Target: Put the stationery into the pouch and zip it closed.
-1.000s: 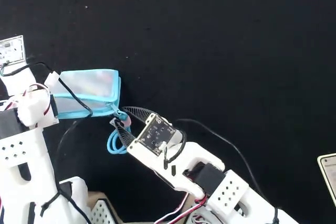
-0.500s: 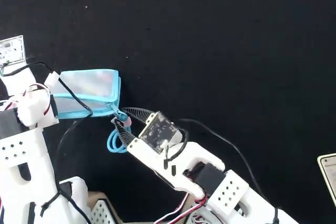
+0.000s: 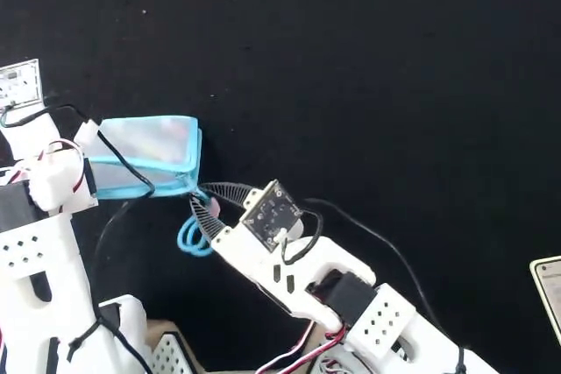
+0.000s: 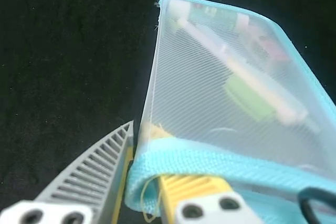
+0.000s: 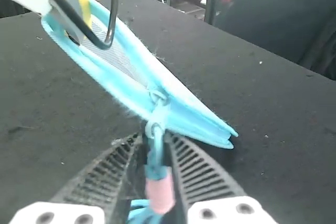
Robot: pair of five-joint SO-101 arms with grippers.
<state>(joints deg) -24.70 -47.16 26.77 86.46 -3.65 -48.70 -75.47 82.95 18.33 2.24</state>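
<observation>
**Pouch pinned at one end, zip cord pinched at the other**

From the high view: finds the pouch (image 3: 149, 153) held up above the left of the black table (image 3: 394, 85), blue-edged and see-through. Meets the left arm (image 3: 39, 199) at the pouch's left end. Places the right gripper (image 3: 203, 209) at its near right corner, with the blue zip cord (image 3: 187, 238) looped just beside the fingers.

From the left wrist view: puts the left gripper (image 4: 140, 129) clamped on the pouch's blue-taped edge, grey ribbed finger on one side, yellow-padded finger on the other, partly seen through the mesh. Shows stationery (image 4: 252, 93) inside: one long white piece, one green, some red.

From the right wrist view: has the right gripper narrowed down onto the zip cord, a pink bead (image 5: 159, 192) between the fingers. Follows the taut cord to the zip slider (image 5: 156, 98) on the pouch's blue edge, short of its pointed end. Cannot tell whether the zip is fully closed.
</observation>
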